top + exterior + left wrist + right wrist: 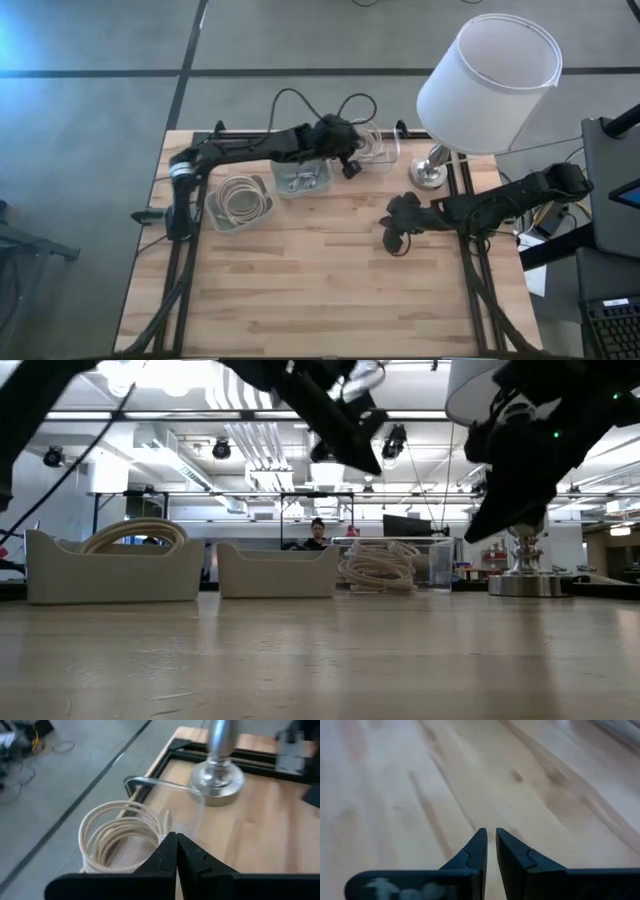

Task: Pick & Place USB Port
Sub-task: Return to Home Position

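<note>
Three small bins stand in a row at the table's far side. The middle bin (303,180) holds small metallic USB parts. The left bin (240,202) and the clear right bin (375,146) each hold a coiled white cable (120,836). My left gripper (349,166) (176,839) hangs shut and empty in the air between the middle and right bins, above the coil in the clear bin. My right gripper (394,236) (491,836) hovers over bare wood right of centre, its fingers all but closed with nothing between them.
A table lamp stands at the far right, its chrome base (432,170) (216,780) close to the clear bin and its white shade (490,80) overhanging the table. Bare wood (320,290) fills the near half. Black frame rails run along both sides.
</note>
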Available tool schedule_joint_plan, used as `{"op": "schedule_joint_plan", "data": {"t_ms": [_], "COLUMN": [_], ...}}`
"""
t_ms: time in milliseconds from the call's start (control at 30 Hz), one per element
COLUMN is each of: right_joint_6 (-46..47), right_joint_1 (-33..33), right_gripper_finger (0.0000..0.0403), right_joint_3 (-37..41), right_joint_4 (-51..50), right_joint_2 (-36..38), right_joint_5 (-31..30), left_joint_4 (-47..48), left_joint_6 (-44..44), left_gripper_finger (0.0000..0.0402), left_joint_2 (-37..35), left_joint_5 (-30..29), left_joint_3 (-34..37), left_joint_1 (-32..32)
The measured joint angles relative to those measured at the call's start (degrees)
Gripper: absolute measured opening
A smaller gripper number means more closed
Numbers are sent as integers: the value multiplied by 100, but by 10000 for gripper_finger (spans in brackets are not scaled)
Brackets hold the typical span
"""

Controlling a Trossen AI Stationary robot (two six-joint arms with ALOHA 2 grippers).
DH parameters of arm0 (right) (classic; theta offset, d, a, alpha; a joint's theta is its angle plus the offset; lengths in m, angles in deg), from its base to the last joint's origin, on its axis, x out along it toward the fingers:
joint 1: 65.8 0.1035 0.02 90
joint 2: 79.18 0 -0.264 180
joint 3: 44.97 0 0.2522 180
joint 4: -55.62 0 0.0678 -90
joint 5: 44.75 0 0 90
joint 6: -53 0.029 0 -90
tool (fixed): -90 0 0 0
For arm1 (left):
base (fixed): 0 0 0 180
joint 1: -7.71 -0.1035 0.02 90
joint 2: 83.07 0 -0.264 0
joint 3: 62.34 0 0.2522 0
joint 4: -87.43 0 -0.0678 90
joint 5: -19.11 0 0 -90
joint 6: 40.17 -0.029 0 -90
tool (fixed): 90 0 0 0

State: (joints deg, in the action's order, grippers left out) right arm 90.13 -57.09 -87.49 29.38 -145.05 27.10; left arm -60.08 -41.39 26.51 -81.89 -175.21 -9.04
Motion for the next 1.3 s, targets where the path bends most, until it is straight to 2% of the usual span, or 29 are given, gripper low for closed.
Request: {"op": "schedule_joint_plan", "data": {"t_ms": [167,333,567,800,900,1067,1167,1300], "right_joint_6": [-305,-699,-2062,-2662,-2756,-3247,-3444,-3711], "right_joint_1": [472,829,892,892,890,892,890,890], "right_gripper_finger": [38,38,38,38,38,38,38,38], "right_joint_3": [69,87,128,471,741,1439,1836,2203], "right_joint_4": [457,554,912,1220,1224,1962,2552,2609], "right_joint_2": [317,776,1637,2450,2804,3458,3844,4418], "right_joint_5": [-295,-439,-411,-373,-200,973,1056,1054], "left_joint_4": [-179,-842,-2050,-3431,-3957,-4120,-4125,-4134], "left_joint_6": [-131,-142,-215,17,15,-66,-61,-298], "left_gripper_finger": [7,7,10,9,9,9,9,8], "left_joint_2": [-1208,-2537,-4359,-5851,-6369,-7037,-7382,-7767], "left_joint_5": [-2,-15,126,251,403,442,442,442], "left_joint_3": [1070,2714,5178,7164,7770,8384,8606,8875], "left_joint_1": [454,982,1673,1961,1959,1954,1954,1954]}}
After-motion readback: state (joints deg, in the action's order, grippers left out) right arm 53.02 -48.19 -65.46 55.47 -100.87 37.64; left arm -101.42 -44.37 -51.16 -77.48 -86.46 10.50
